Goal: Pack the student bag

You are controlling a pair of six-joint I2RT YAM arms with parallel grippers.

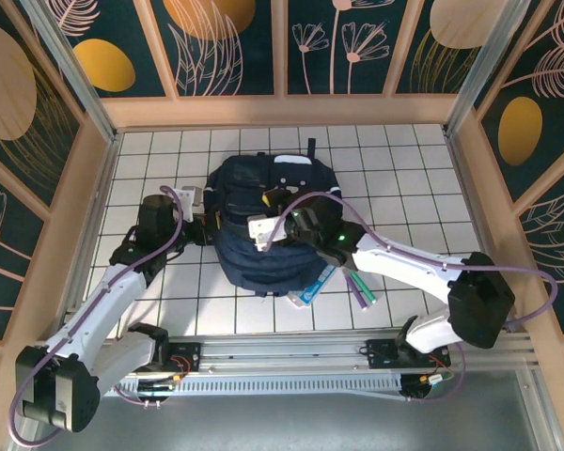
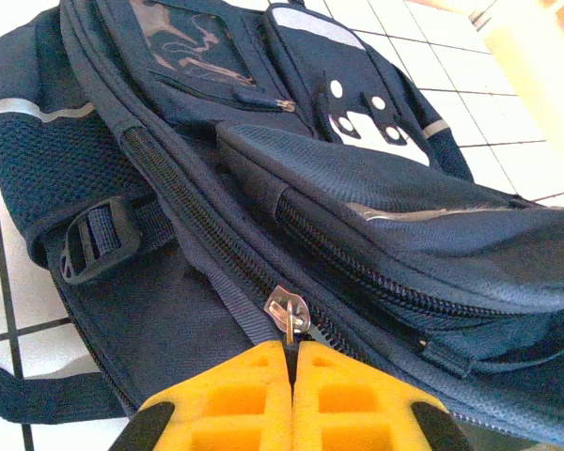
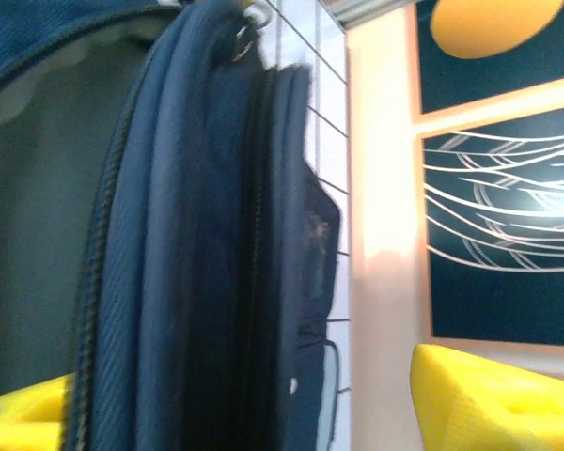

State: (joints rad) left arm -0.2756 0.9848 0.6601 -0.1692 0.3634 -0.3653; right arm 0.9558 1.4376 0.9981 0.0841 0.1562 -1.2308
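Observation:
The student bag (image 1: pixel 263 183), a navy-blue backpack, lies flat in the middle of the tiled table. My left gripper (image 1: pixel 210 225) is at the bag's left side. In the left wrist view its yellow fingers (image 2: pixel 226 404) are pressed together on the metal zipper pull (image 2: pixel 289 312) of the main zip. My right gripper (image 1: pixel 289 227) hovers over the bag's middle. Its yellow fingers (image 3: pixel 493 399) stand wide apart in the right wrist view, with a raised fold of the student bag (image 3: pixel 197 244) between them and a clear gap to the right finger.
A green and a purple pen (image 1: pixel 362 289) lie on the tiles right of the bag's near end. A light blue flat item (image 1: pixel 312 287) pokes out from under the bag. Wooden walls (image 1: pixel 282 111) enclose the table on three sides.

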